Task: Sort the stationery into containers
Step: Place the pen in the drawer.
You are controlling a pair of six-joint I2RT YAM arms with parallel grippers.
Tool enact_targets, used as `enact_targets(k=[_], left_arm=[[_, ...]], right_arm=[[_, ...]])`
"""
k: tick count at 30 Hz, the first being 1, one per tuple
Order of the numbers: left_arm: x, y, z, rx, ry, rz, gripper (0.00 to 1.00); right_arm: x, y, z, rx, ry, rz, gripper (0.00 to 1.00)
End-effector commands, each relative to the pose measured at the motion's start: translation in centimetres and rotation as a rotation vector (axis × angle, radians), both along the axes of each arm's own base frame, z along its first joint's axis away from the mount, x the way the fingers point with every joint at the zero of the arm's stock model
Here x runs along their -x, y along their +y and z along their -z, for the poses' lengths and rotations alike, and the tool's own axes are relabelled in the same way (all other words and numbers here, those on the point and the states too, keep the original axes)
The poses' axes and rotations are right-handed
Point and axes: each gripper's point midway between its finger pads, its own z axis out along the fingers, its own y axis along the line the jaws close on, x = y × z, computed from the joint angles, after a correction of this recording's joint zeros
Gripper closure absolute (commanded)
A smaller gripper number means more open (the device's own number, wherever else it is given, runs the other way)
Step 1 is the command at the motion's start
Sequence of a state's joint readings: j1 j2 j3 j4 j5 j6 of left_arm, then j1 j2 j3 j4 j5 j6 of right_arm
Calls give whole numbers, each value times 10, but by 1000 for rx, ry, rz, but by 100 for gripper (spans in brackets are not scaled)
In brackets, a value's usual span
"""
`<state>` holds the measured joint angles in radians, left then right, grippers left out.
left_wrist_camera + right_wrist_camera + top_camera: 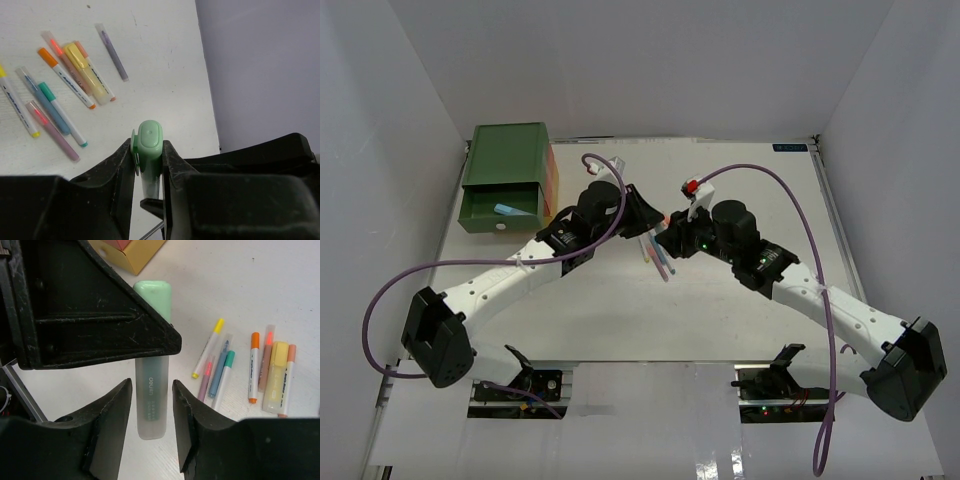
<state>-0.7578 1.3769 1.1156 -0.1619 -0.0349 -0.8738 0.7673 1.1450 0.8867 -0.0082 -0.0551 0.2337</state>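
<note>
From above, my two arms meet over the middle of the table (pixel 620 310). My left gripper (pixel 648 218) and right gripper (pixel 672 240) sit nose to nose there. Loose pens (pixel 658 255) lie on the table just below them, a little nearer the far edge than the near one. The drawers (pixel 505 155) stand at the far left corner. The green top drawer (pixel 500 212) is pulled out toward the near edge, with a blue pen (pixel 508 210) lying inside it.

On my left wrist, my fingers are pressed in on a green highlighter (pixel 150 137), one on each side of its body. Its rounded cap pokes out past my fingertips. It is off the table, and the pens lie loose beyond it. A purple pen (pixel 112 52) lies apart on the right of the group. A yellow marker (pixel 89 74) lies tight among orange and peach ones. To their left, blue, teal, pink and yellow-capped pens lie side by side.

On my right wrist, the highlighter runs lengthwise between my two fingers, frosted end toward my palm and green cap away. My left gripper crosses over its cap end. My right fingers stand close on both sides, but they do not press it. The pens lie to the right. A yellow corner of the drawers shows at the top.
</note>
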Motion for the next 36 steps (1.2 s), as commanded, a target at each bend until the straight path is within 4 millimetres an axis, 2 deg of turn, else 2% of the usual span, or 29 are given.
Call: enact_targets(k=[1, 4, 6, 7, 10, 11, 12, 14, 16, 17, 19, 20, 21, 22, 24, 25, 27, 28, 31, 36], left_arm=[[-2, 6, -28, 34, -68, -32, 93], [-5, 21, -32, 10, -87, -87, 94], [-10, 38, -38, 6, -94, -129, 94], [-12, 46, -41, 8, -97, -146, 94], [-22, 82, -53, 20, -106, -217, 93], [-31, 104, -54, 15, -98, -268, 93], [-32, 115, -58, 17, -103, -285, 93], [-37, 149, -70, 11, -125, -364, 93], [-38, 171, -81, -10, -154, -417, 92], [-39, 192, -84, -19, -159, -468, 91], [-40, 212, -87, -27, -165, -519, 90], [-42, 232, -90, -29, -169, -574, 90], [-42, 242, -93, -26, -173, -598, 90], [-44, 260, -94, -26, -174, -644, 89], [-42, 278, -98, -24, -183, -686, 89], [-43, 294, -100, -28, -188, -731, 89], [-42, 309, -101, -36, -191, -776, 89], [-42, 328, -100, -43, -191, -832, 88], [-43, 346, -98, -43, -201, -879, 87], [-54, 356, -85, -22, -177, -904, 81]], right_arm=[[0, -1, -20, -52, -46, 13, 54], [-1, -7, -17, -30, -53, 34, 47], [-1, -11, -17, -18, -64, 40, 32], [3, -14, -11, 6, -47, 37, 27], [0, -25, -7, 32, -61, 82, 12], [1, -28, -6, 38, -63, 90, 8], [2, -32, -4, 45, -68, 100, 3], [4, -37, -5, 44, -77, 110, 2], [7, -39, 1, 49, -70, 102, 2], [10, -39, 0, 44, -69, 92, 3], [13, -41, 5, 49, -61, 89, 3], [14, -42, 7, 51, -60, 87, 4], [15, -44, 7, 51, -63, 90, 4], [16, -45, 12, 59, -59, 87, 4], [19, -48, 12, 62, -64, 85, 4], [20, -49, 17, 70, -60, 84, 4], [22, -51, 17, 70, -66, 86, 4], [22, -52, 19, 71, -65, 89, 4], [23, -56, 24, 81, -66, 96, 5], [23, -59, 26, 94, -68, 102, 5]])
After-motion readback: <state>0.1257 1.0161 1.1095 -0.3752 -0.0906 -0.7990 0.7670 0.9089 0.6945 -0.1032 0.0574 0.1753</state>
